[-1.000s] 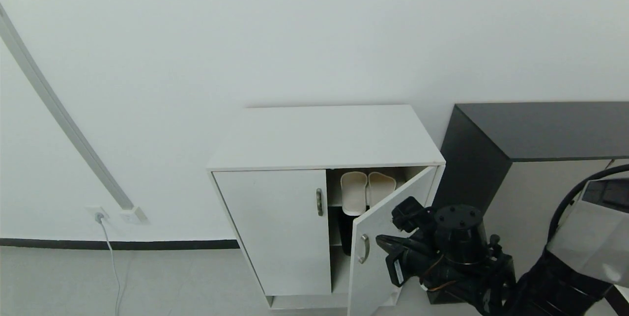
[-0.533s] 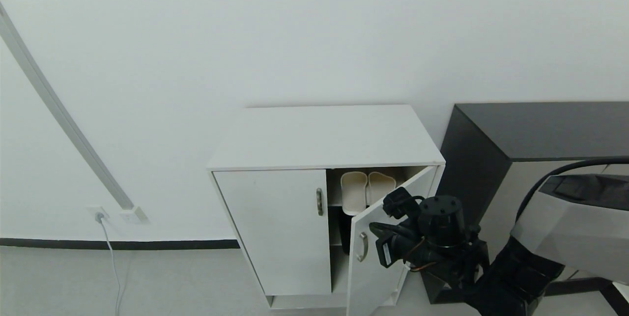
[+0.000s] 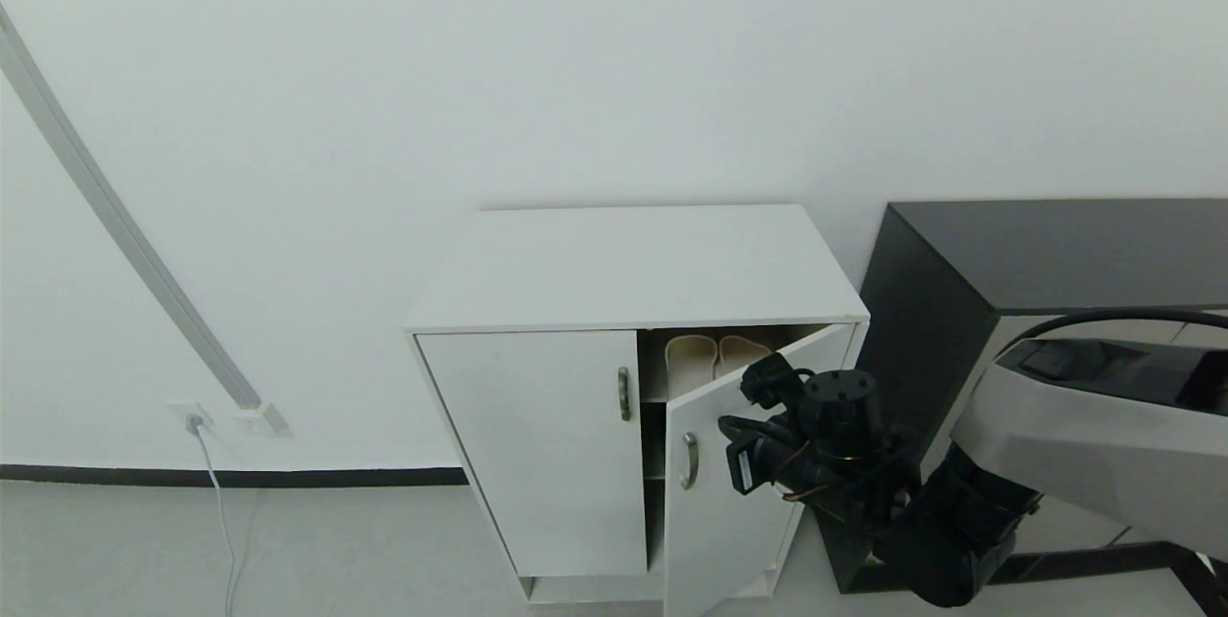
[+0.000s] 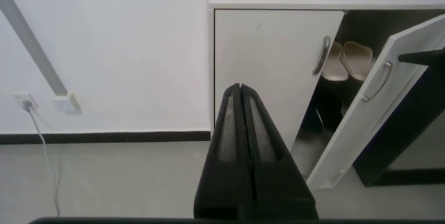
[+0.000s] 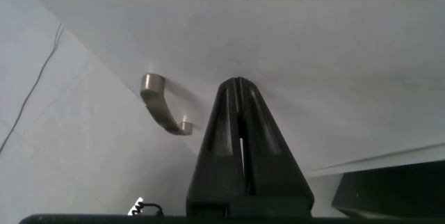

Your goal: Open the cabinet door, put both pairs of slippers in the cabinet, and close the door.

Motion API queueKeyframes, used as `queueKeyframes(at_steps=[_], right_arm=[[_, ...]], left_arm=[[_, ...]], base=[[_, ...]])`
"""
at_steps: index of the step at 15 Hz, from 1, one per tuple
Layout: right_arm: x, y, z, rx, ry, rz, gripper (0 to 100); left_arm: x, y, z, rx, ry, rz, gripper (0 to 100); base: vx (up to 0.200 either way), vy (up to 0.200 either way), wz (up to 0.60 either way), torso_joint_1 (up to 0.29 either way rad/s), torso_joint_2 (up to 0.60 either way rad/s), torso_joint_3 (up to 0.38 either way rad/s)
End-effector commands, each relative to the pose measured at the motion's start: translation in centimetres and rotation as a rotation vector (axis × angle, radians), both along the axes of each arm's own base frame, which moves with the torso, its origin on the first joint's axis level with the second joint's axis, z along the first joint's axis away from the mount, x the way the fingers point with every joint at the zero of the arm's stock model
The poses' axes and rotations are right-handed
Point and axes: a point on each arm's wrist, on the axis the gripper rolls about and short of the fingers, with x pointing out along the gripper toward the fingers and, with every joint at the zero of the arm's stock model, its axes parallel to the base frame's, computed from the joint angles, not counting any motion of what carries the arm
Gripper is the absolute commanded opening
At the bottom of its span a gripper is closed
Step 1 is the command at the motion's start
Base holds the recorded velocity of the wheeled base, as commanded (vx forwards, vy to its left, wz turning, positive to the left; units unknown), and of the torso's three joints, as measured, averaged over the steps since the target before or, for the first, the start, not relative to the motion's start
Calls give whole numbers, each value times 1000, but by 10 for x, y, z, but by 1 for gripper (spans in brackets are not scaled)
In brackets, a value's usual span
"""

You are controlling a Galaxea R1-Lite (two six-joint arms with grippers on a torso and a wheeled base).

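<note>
The white cabinet (image 3: 633, 267) stands against the wall with its left door (image 3: 537, 444) closed and its right door (image 3: 729, 502) ajar. A beige pair of slippers (image 3: 715, 351) lies on the upper shelf inside, also seen as the slippers (image 4: 348, 58). A dark shape lies on the shelf below them. My right gripper (image 3: 727, 427) is shut, its tips (image 5: 240, 85) pressed against the right door's outer face beside the metal handle (image 5: 163, 106). My left gripper (image 4: 240, 88) is shut on nothing and hangs in front of the cabinet, apart from it.
A black table (image 3: 1055, 252) stands right of the cabinet, close to the open door's hinge side. A wall socket with a cable (image 3: 197, 425) and a slanted conduit (image 3: 115, 214) are on the left. The floor left of the cabinet is free.
My right gripper has moved left and toward the cabinet against the right door. The door has swung inward and the gap is narrower, hiding more of the slippers.
</note>
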Motion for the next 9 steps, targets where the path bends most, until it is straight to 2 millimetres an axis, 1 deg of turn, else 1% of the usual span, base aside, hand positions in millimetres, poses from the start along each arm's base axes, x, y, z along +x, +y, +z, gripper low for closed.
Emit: queueKeyframes(at_steps=[1, 2, 3, 6, 9], right_arm=[[13, 6, -12, -2, -1, -6, 0], [15, 8, -13, 0, 0, -6, 0], [23, 12, -15, 0, -1, -9, 0], [36, 15, -15, 1, -2, -22, 0], [47, 20, -16, -1, 5, -26, 0]], left_arm=[[0, 0, 0, -1, 1, 1, 0], [0, 0, 0, -1, 1, 1, 0], [0, 0, 0, -1, 1, 1, 0], [0, 0, 0, -1, 1, 1, 0], [0, 0, 0, -1, 1, 1, 0]], base=[[0, 0, 0, 0, 0, 0], [0, 0, 0, 0, 0, 0], [0, 0, 0, 0, 0, 0], [0, 0, 0, 0, 0, 0], [0, 0, 0, 0, 0, 0]])
